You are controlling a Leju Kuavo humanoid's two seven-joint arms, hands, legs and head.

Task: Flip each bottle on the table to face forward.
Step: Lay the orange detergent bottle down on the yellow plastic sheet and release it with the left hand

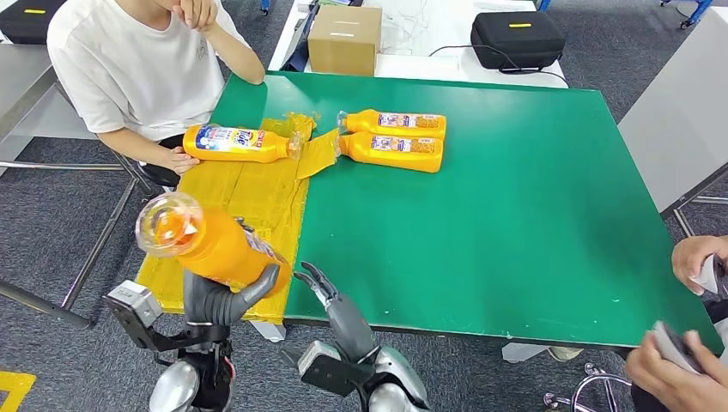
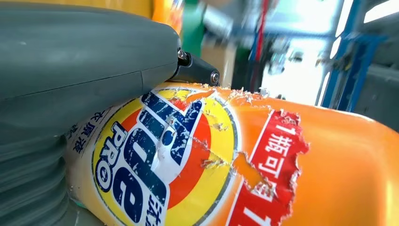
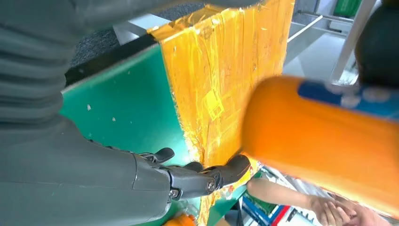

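While your left hand (image 1: 225,296) grips 1 bottle (image 1: 215,245) aloft, the flip is mid-step; right hand (image 1: 330,296) hangs beside it, fingers spread, holding nothing. Next, turn label forward and set down.

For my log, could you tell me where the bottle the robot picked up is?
In the head view, the lifted bottle is in the left hand, above the yellow taped strip at the table's near-left edge.

Two bottles (image 1: 393,140) are lying side by side mid-desk (image 1: 515,215); a third bottle (image 1: 240,143) is lying to their left.
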